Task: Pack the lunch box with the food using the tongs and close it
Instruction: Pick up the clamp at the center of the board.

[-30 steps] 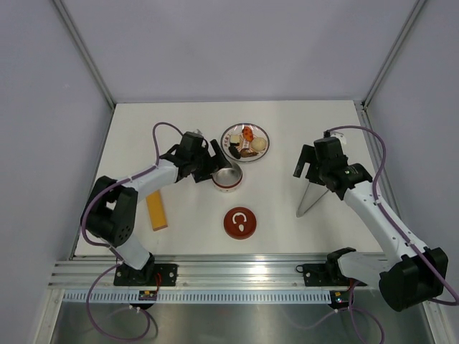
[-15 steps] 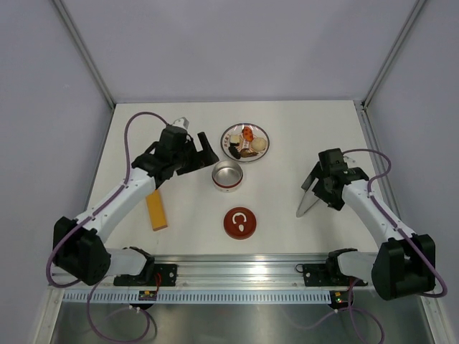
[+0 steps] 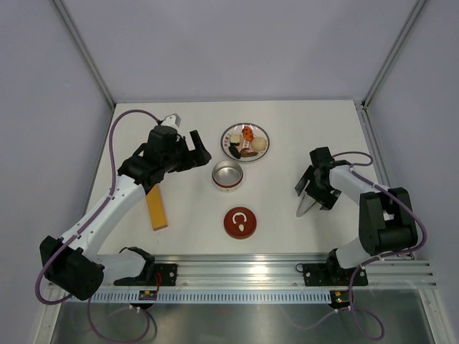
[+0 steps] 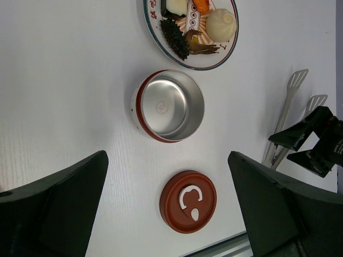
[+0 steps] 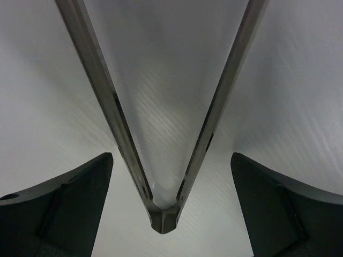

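While both stand fully open, the left hand (image 3: pixel 198 147) holds nothing near the lunch box (image 3: pixel 227 176), and the right hand (image 3: pixel 310 189) straddles the tongs (image 5: pixel 161 214) on the worktop (image 3: pixel 287 122), fingers clear of them. Count: one lunch box, one lid (image 3: pixel 240 223), one tongs, one plate (image 3: pixel 226 134) bearing several food pieces (image 4: pixel 221 24).

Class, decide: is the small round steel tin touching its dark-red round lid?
Apart. The left wrist view shows bare white table between the steel tin and the dark-red lid.

tongs (image 5: pixel 162 218) cut off above in right wrist view, plate (image 4: pixel 211 63) cropped in left
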